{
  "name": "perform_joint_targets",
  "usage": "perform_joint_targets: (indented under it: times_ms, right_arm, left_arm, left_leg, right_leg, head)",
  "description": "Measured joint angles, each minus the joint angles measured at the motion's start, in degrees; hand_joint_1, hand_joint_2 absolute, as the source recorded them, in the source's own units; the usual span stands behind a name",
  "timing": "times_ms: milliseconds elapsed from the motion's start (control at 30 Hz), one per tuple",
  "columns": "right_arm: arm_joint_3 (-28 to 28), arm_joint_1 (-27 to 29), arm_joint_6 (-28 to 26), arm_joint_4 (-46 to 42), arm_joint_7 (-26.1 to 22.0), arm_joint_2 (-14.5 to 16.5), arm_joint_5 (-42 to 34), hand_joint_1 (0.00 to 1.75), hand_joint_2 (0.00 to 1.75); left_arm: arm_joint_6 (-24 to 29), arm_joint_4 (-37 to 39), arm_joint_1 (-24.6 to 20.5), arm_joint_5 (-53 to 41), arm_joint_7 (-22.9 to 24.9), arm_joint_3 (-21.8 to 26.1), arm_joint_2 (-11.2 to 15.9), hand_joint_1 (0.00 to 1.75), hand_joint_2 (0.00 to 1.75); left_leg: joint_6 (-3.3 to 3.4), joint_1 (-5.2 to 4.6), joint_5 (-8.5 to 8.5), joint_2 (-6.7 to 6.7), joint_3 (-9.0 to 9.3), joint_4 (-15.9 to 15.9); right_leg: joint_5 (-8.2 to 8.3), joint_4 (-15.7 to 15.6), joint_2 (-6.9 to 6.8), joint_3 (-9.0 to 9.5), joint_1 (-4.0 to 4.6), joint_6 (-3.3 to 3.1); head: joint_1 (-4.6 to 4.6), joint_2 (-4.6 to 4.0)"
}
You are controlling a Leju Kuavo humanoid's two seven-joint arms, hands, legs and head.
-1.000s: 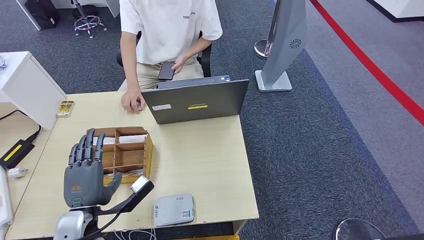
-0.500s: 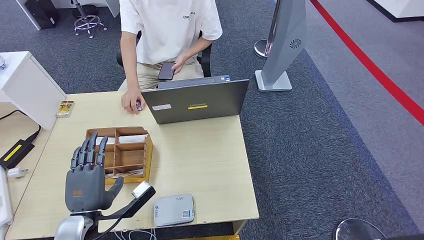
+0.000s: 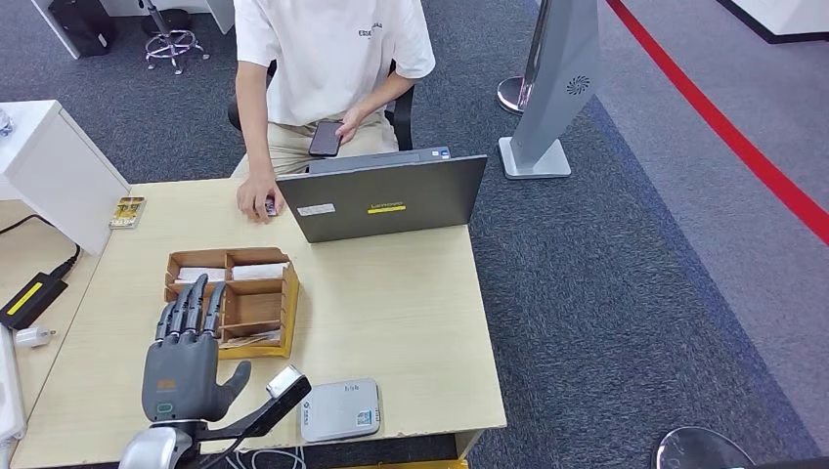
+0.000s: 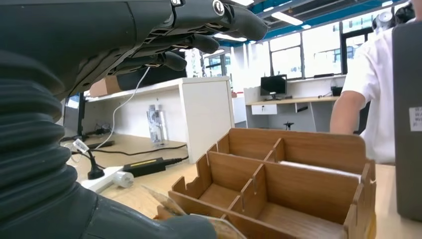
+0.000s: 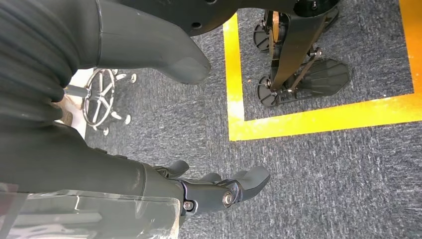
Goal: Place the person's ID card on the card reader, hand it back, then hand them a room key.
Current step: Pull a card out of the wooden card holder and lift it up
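My left hand (image 3: 184, 369) hovers over the near left part of the table, fingers close together and straight, holding nothing. Its fingertips reach over the near edge of a wooden compartment box (image 3: 289, 305), which holds white cards (image 3: 259, 272) at the far side. The left wrist view shows the same box (image 4: 298, 149) just ahead of my left hand (image 4: 124, 45), thumb and fingers apart. The grey card reader (image 3: 339, 409) lies at the table's near edge, to the right of that hand. My right hand (image 5: 74, 159) hangs over the carpet, holding nothing. The seated person (image 3: 327, 49) rests one hand (image 3: 258, 200) on the table.
An open grey laptop (image 3: 391, 197) stands at the far side between me and the person, who holds a phone (image 3: 325, 138). A white partition (image 3: 59, 171) and a small yellowish item (image 3: 127, 211) are at the far left. A black adapter (image 3: 31, 296) lies left.
My left hand has drawn back toward me and sunk lower, from over the box's left compartments to its near edge. The person and the table's objects have not moved.
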Motion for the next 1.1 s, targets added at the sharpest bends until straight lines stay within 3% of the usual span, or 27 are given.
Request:
perform_joint_targets:
  times_ms: [600, 1100]
  right_arm:
    - [0.00, -0.01, 0.02, -0.13, 0.38, 0.03, 1.52, 0.00, 1.75]
    - [0.01, -0.02, 0.24, -0.30, 0.38, 0.03, 2.89, 0.00, 1.75]
  left_arm:
    - [-0.38, 5.00, -0.35, 0.04, -0.31, 7.54, -2.73, 0.00, 1.75]
    - [-0.21, 8.50, -3.22, -0.02, 1.88, 10.44, -3.21, 0.00, 1.75]
  left_leg:
    - [0.00, 0.00, 0.00, 0.00, -0.01, 0.00]
    - [0.00, 0.00, 0.00, -0.01, 0.00, 0.00]
  right_leg:
    - [0.00, 0.00, 0.00, -0.01, 0.00, 0.00]
    - [0.00, 0.00, -0.01, -0.01, 0.00, 0.00]
  head:
    - [0.00, 0.00]
    - [-0.01, 0.00]
